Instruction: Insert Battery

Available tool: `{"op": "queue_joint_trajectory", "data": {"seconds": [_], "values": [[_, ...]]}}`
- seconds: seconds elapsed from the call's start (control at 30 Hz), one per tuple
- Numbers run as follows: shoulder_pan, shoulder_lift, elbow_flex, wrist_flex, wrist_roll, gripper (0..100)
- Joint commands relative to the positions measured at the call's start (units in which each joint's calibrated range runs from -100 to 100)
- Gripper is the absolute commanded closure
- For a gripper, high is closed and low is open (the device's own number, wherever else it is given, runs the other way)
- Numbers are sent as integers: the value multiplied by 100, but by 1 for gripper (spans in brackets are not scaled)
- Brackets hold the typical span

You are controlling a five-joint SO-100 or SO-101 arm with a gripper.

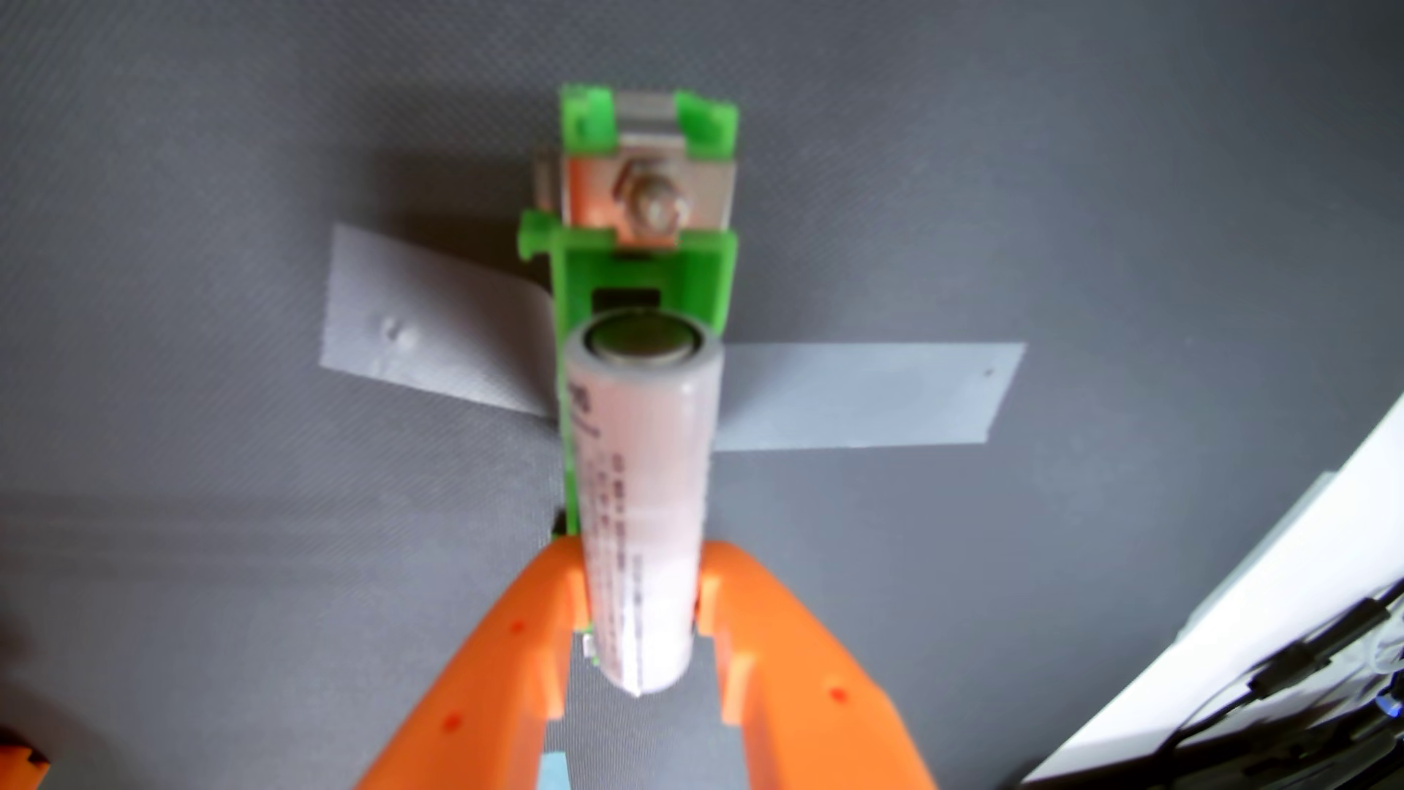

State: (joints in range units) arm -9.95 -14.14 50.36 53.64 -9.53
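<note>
Seen from the wrist view, left to right: at far left, bare grey desk (190, 190), woven in texture; next, a strip of grey tape (425, 334) stuck flat to it, slanting down toward the centre and running in under the green battery holder (646, 273); that holder lying lengthwise away from the camera, with a metal contact plate and bolt (653, 199) across its far end; directly over the holder's channel, a pale pink cylindrical battery (642, 501), lined up with the channel, flat metal end facing the far contact and stopping just short of it, printed text down its side too blurred to read; whether seated or hovering slightly above the channel, impossible to tell; lower end of the battery clamped between the two orange fingers (532, 646) of the end effector (642, 600), one pressing each flank; right of the holder, a second tape strip (858, 395) lying nearly level; at far right, a white edge (1291, 577) with black cables (1307, 699) beyond
</note>
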Motion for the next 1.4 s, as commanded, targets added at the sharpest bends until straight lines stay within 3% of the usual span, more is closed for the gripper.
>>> {"op": "queue_joint_trajectory", "data": {"seconds": [0.0, 1.2, 1.37], "values": [[-20, -32, -34, 30, -15, 98], [-232, -82, 173, -55, 31, 98], [358, -82, 119, -63, 206, 98]]}}
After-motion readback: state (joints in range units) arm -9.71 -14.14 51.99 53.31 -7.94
